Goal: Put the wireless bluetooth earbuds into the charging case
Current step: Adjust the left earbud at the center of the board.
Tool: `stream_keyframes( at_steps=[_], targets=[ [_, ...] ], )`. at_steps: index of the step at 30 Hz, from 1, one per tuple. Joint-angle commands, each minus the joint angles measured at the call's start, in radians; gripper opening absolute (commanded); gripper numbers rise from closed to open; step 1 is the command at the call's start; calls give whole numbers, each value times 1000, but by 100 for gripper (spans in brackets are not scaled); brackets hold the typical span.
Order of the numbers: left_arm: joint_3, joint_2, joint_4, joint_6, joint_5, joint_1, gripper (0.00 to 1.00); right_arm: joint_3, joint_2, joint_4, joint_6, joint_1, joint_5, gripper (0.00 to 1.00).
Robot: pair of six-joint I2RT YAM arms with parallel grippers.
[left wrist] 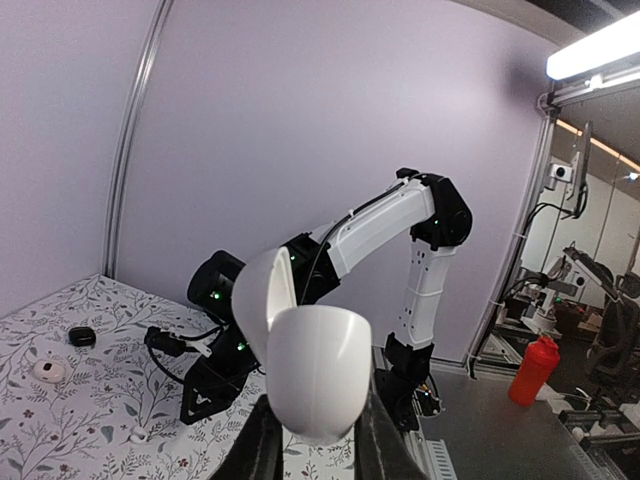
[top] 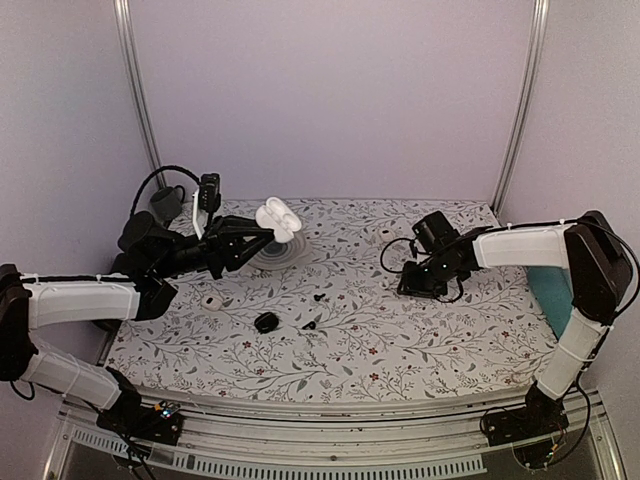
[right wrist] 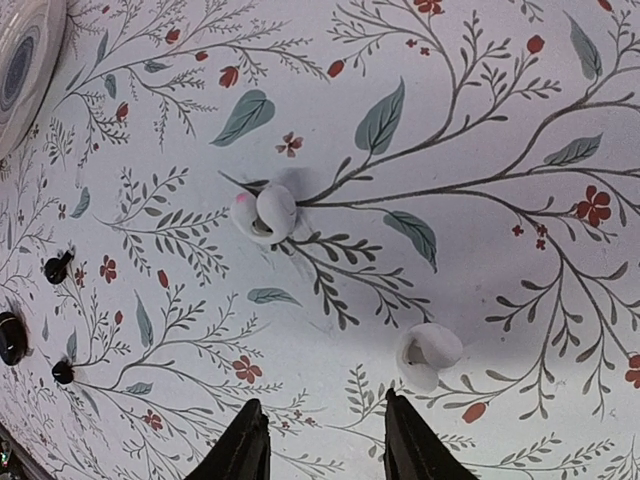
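Left fingers (left wrist: 262,445) pinch the open case (left wrist: 318,375) for filling while right fingers (right wrist: 243,450) hang half open, empty, a bud (right wrist: 428,352) just ahead.

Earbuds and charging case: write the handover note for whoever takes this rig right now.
Left end effector: shut on the charging case, held up off the table, lid open.
Right end effector: open, empty, low over the table.
Earbuds: first earbud and second earbud lie loose on the table, apart from each other, just ahead of the right fingers.
Done: case is lifted and open.
Left: pick up each earbud and seat both in the case.
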Motion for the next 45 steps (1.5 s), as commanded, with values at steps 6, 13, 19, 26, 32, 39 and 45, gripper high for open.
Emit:
stream_keyframes(
  at_steps=[6,13,19,26,32,39,45],
  targets=[
    [-2,4,43,4,2,13,0,-48,4,17,25,6,35,41],
    [-2,5,42,0,5,15,0,-85,11,51,45,6,38,47],
    [-4,6,44,-3,4,15,0,-99,38,92,50,7,45,51],
    [-4,0,39,-5,6,15,0,-75,66,116,57,7,22,50],
    [-9,1,39,-3,2,15,0,-89,36,141,61,7,-19,51],
    [-3,13,49,-6,4,15,0,-59,44,158,90,28,-99,52],
    [-1,24,61,-15,11,15,0,-61,24,165,100,37,-108,52]
  ],
)
